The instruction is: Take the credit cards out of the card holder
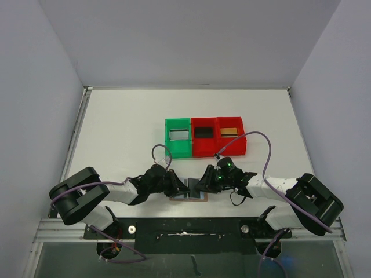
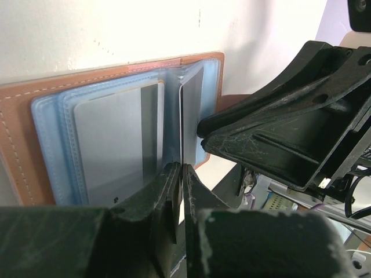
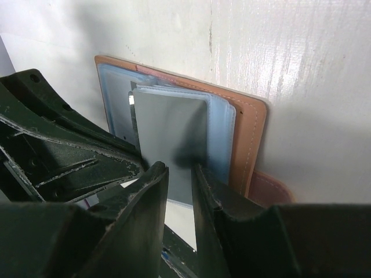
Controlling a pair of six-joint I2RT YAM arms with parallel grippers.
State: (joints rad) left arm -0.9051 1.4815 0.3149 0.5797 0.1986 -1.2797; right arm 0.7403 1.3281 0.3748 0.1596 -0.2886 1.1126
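While the white table [image 1: 127, 116] filled most of the overhead view, the left arm [image 1: 87, 200] and the right arm [image 1: 301, 200] both reached inward along its near edge. Farther back stood three bins in a row, touching side to side: a green bin [image 1: 178, 152], a middle red bin [image 1: 203, 152] and an end red bin [image 1: 230, 149]. Between the two wrists the card holder [image 1: 186, 197] lay open on the table, brown leather down and blue-grey pockets up. The left gripper [image 2: 181, 172] had its jaws nearly together at the lower edge of an upright pocket leaf [image 2: 191, 116]; whether they pinched it could not be told. The right gripper [image 3: 181, 174] had its jaws a little apart over a grey card [image 3: 171, 124] in a pocket, and contact with it was unclear. A black card [image 1: 203, 132] lay in the middle bin and a gold-tan card [image 1: 229, 131] in the end one.
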